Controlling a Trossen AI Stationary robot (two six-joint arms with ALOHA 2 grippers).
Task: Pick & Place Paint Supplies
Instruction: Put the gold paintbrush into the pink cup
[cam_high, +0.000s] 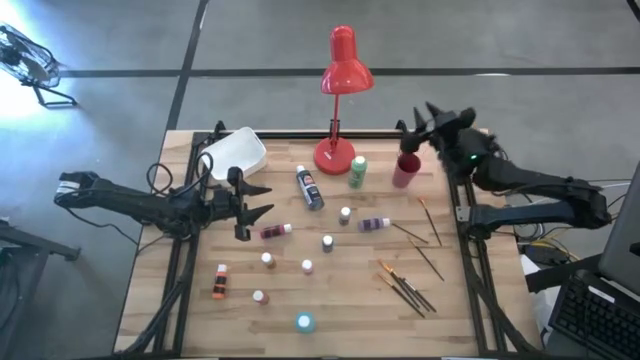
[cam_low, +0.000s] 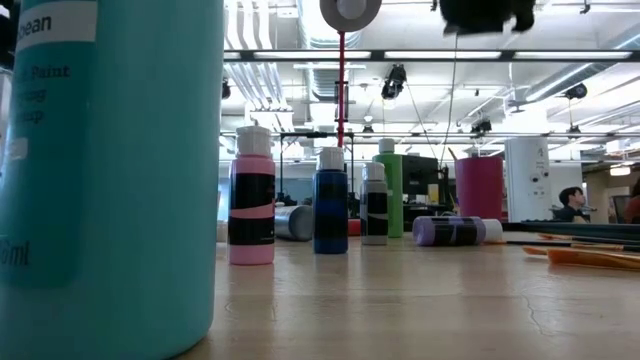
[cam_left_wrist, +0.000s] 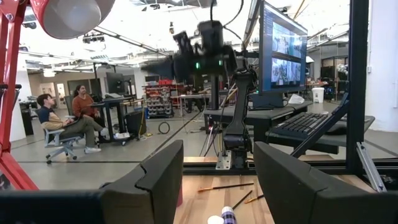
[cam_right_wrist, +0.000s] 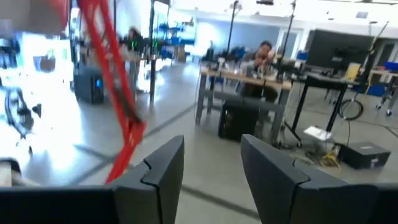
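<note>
Several small paint bottles stand or lie on the wooden table (cam_high: 170, 310): a blue one (cam_high: 309, 187), a green one (cam_high: 357, 170), two purple ones lying down (cam_high: 275, 231) (cam_high: 374, 224), an orange one (cam_high: 219, 282) and a teal one (cam_high: 304, 322). Thin paintbrushes (cam_high: 405, 288) lie at the right. My left gripper (cam_high: 265, 200) hovers open and empty just far-left of the nearer purple bottle; its wrist view (cam_left_wrist: 217, 180) shows the other purple bottle below. My right gripper (cam_high: 410, 128) is open and empty (cam_right_wrist: 211, 168), raised above the pink cup (cam_high: 405, 170).
A red desk lamp (cam_high: 340, 70) stands at the far middle, its base (cam_high: 333, 157) between the blue and green bottles. A white bin (cam_high: 235, 152) sits at the far left. More brushes (cam_high: 430, 222) lie near the right edge. People sit in the room beyond (cam_left_wrist: 68, 118).
</note>
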